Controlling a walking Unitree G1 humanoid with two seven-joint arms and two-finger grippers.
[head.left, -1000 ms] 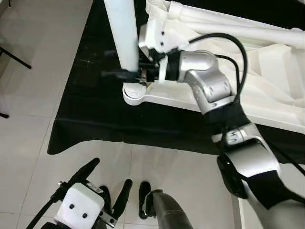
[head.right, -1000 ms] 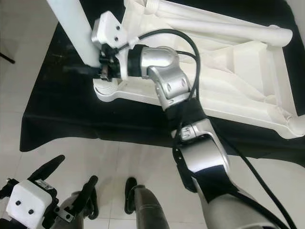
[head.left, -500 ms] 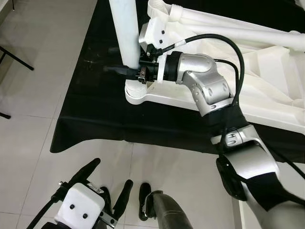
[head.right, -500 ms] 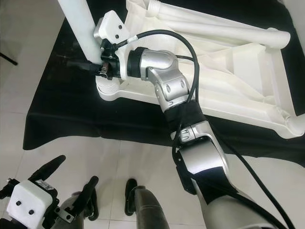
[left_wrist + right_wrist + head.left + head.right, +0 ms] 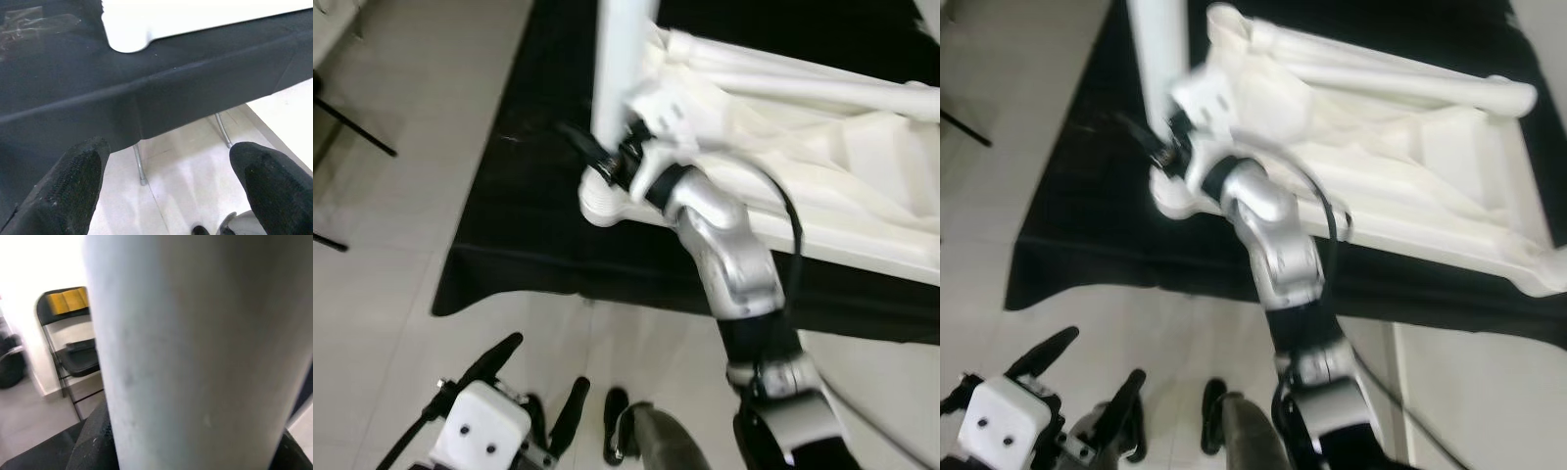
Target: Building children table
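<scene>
Black rubbery fingertips point(image 5: 78, 181) of the left tool point(image 5: 524, 387) are seen spread wide and grasping nothing, low at the bottom left of the left eye view, over pale floor tiles point(image 5: 391, 294). Beyond them, in the left wrist view, the hanging edge of the black cloth point(image 5: 161, 93) on the desk point(image 5: 519, 186) is met, with a rounded white corner of the children's table point(image 5: 822, 166) lying on top.

Further up, at upper centre of the left eye view, the right tool point(image 5: 607, 162) is found clenched around the white leg point(image 5: 622, 59), low on its shaft, just above the round corner socket point(image 5: 602, 201) of the upturned table. The long axis of the leg runs steeply upward out of the top of the frame, nearly upright and leaning a little; the socket lies directly below the grip, so the coming move is judged to turn on the leg being kept in line with that socket while it is seated. The right arm is much the nearer.

The grip itself is blurred in the eye views; in the right wrist view the pale shaft is shown pressed between dark fingers, and a black folding chair point(image 5: 73, 357) with a yellow pad is made out far behind
</scene>
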